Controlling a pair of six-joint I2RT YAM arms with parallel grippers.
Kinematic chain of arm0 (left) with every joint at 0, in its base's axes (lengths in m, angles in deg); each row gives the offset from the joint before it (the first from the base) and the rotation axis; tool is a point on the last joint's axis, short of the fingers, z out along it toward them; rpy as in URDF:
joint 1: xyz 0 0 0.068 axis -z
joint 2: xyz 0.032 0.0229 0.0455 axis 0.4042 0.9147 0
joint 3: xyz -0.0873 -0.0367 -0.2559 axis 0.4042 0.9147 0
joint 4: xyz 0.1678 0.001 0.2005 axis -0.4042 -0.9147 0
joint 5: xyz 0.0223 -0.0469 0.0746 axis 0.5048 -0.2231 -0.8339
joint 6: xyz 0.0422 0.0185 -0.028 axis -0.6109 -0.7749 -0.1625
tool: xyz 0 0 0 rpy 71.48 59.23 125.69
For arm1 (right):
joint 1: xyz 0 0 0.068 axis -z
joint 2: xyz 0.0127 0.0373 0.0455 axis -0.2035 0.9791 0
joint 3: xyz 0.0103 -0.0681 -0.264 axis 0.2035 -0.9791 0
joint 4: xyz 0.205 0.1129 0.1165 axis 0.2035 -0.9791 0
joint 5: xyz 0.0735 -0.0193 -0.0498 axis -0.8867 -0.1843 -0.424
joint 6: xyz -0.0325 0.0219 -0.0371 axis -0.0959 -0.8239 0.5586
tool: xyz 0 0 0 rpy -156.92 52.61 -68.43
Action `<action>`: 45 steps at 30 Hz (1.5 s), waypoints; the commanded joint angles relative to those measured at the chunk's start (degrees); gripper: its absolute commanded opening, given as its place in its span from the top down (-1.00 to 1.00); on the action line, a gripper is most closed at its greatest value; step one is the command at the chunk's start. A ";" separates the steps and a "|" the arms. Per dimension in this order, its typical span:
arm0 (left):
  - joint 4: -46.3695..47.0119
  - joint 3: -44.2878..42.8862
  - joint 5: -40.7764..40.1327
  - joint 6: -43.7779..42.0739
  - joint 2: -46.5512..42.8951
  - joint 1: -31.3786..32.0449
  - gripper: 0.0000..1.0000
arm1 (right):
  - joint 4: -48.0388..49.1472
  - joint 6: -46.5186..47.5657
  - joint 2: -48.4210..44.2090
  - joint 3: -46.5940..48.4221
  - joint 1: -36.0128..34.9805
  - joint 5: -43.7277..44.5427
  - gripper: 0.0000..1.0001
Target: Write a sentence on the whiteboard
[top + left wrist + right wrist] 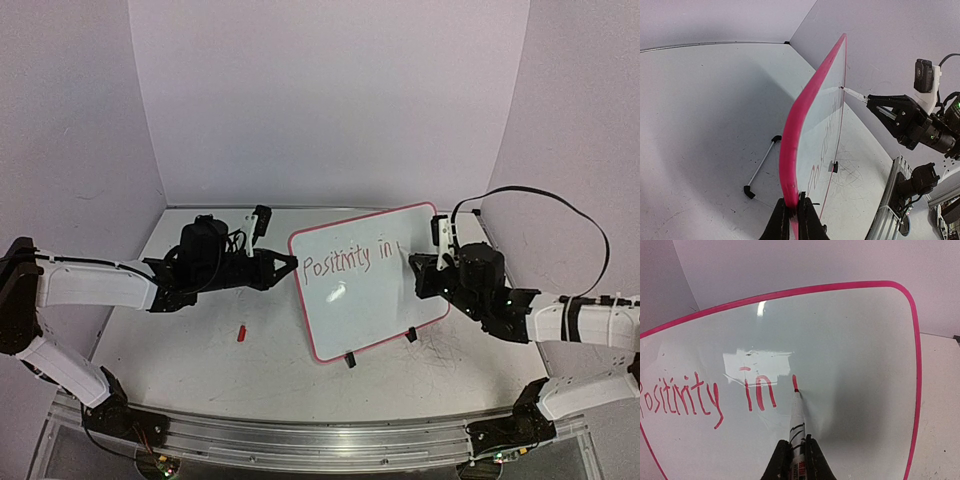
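Note:
The whiteboard with a pink-red frame stands tilted on the table on two black clip feet. Red lettering, the sentence, reads "Positivity in" plus one short fresh stroke. My left gripper is shut on the board's left edge, the frame pinched between its fingers. My right gripper is shut on a white marker, whose red tip touches the board at the bottom of that stroke. From the left wrist, the marker tip meets the board's written face.
A small red marker cap lies on the table left of the board. A black-ended metal rod lies behind the board. A metal rail runs along the near table edge. Walls enclose the back and sides.

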 commanded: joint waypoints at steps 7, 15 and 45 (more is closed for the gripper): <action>-1.09 -2.49 -1.97 -2.37 -0.39 -0.21 1.00 | -1.54 -2.04 -2.21 -2.15 0.18 -0.74 1.00; -1.09 -2.40 -1.92 -2.29 -0.59 -0.22 1.00 | -0.31 -1.66 -0.57 -0.03 0.19 2.08 1.00; -1.09 -1.75 -2.42 -2.46 -1.11 -0.21 1.00 | 0.31 -0.57 1.65 3.15 0.19 3.12 1.00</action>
